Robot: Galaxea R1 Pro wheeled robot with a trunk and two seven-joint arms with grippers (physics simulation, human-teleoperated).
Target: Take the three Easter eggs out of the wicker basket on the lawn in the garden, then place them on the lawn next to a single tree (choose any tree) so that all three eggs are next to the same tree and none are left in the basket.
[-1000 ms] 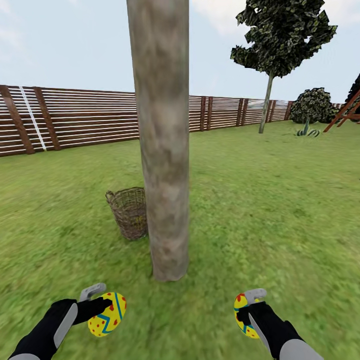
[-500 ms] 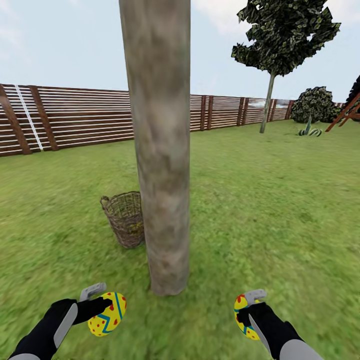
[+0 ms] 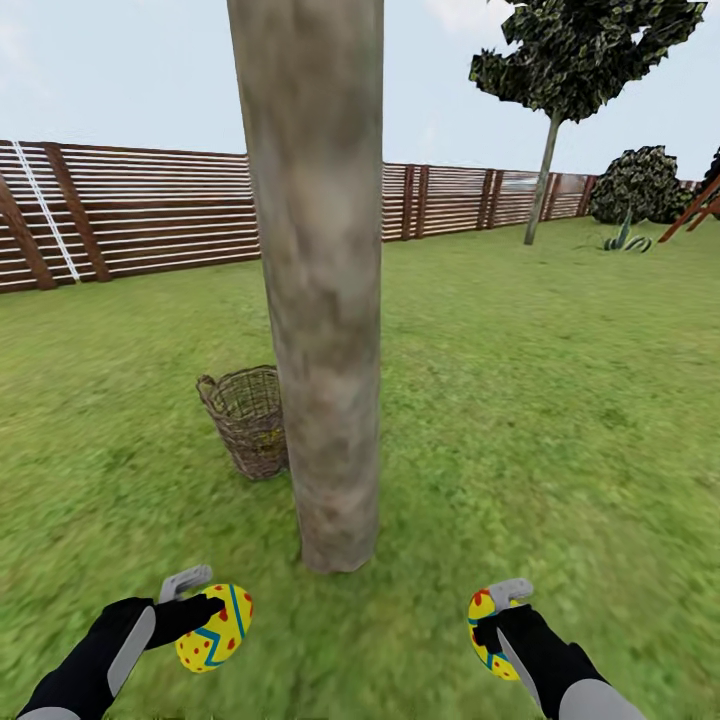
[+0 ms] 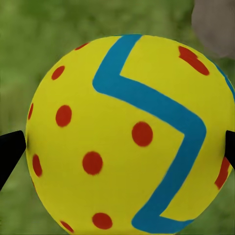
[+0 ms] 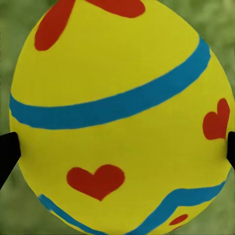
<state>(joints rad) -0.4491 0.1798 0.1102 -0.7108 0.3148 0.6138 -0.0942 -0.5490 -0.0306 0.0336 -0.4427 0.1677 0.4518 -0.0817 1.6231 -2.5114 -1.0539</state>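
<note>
I am clamping my left end effector [image 3: 205, 597] on the zigzag egg [image 3: 213, 628] | right end effector [image 3: 498, 610] is gripping the banded egg [image 3: 484, 625] | both hovering over lawn [image 3: 520, 400] near tree [image 3: 315, 290] | basket [image 3: 245, 420] standing just behind trunk

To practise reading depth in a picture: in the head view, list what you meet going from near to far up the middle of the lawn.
Zigzag egg in the left gripper → thick tree trunk → wicker basket → slatted wooden fence.
</note>
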